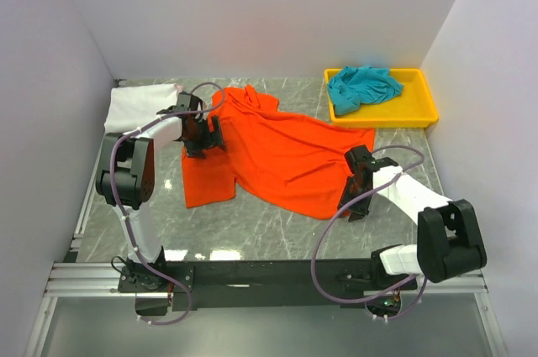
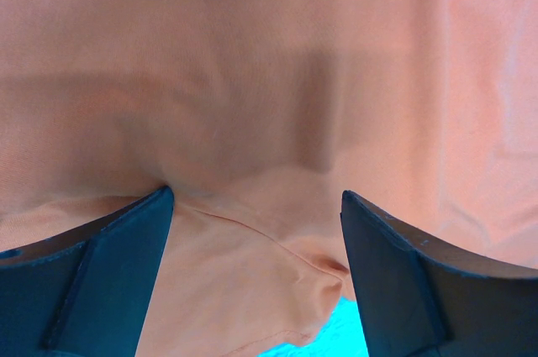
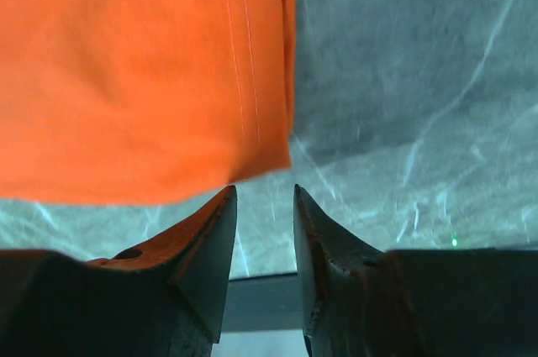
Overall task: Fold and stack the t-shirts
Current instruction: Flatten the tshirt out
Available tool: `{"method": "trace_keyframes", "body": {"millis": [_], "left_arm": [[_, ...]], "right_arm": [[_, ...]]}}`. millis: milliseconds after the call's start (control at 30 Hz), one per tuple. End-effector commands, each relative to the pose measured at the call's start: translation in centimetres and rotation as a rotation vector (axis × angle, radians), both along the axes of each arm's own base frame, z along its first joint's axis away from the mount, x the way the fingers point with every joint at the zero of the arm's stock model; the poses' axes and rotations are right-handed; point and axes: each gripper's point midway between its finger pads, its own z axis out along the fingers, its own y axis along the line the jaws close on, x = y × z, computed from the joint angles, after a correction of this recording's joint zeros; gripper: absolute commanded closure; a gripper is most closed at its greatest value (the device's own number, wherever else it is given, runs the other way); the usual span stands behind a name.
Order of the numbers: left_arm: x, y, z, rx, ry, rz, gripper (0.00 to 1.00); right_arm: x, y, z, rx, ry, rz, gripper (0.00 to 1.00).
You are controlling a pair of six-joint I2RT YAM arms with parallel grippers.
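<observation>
Sprawling crumpled mid-table, the orange shirt (image 1: 286, 155) could drag rather than fold, I judge: left gripper (image 2: 256, 206) gapes wide over bunched cloth, holding nothing; right gripper (image 3: 263, 193), barely parted and empty, may miss the hem corner (image 3: 261, 155).
</observation>
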Motion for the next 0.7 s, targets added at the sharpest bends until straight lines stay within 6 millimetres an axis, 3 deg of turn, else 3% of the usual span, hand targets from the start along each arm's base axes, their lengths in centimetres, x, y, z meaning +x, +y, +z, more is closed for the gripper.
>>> {"method": "trace_keyframes", "body": {"millis": [0,400,567,667], "left_arm": [[0.1,0.4,-0.9,0.007,0.017,-0.004,0.12],[0.2,0.9,-1.0,0.007,0.023,0.008,0.12],[0.2,1.1,-1.1,0.005,0.024,0.012,0.12],[0.4,1.3,-1.1,0.005,0.022,0.013,0.12]], "right_arm": [[2.0,-0.2,-0.5,-0.033,-0.057,-0.017,0.59],[5.0,-0.5,-1.1,-0.086,-0.090,-0.011,0.61],[6.0,-0.8,-0.8,-0.113,-0.093,0.015,0.84],[6.0,-0.8,0.6,-0.112,-0.095,0.033,0.94]]}}
